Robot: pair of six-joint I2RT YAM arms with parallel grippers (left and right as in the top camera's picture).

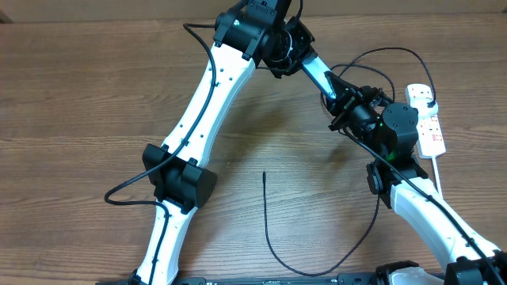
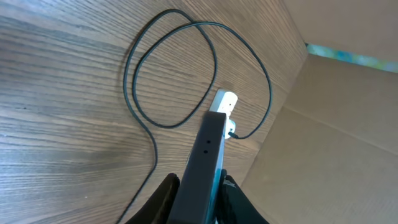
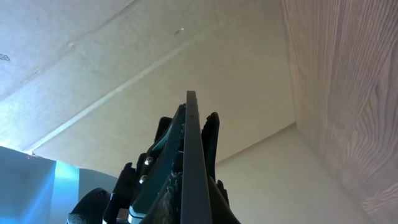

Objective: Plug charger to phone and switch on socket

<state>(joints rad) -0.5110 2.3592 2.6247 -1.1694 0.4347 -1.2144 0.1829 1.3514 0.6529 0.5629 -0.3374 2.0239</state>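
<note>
The phone (image 1: 322,77) hangs above the table at the back, held by both grippers. My left gripper (image 1: 307,63) is shut on its far end; in the left wrist view the phone (image 2: 208,149) stands edge-on between the fingers (image 2: 166,193). My right gripper (image 1: 342,104) is shut on the near end, the phone (image 3: 191,137) edge-on there too. The white socket (image 1: 428,120) lies at the right with a black plug (image 2: 231,132) in it. The charger cable (image 1: 372,222) loops across the table, and its connector tip (image 1: 264,173) lies free mid-table.
The socket's thick white cord (image 1: 438,170) runs toward the front right, beside the right arm. A cardboard wall (image 2: 336,143) stands behind the table. The left arm's elbow (image 1: 181,178) sits left of the connector tip.
</note>
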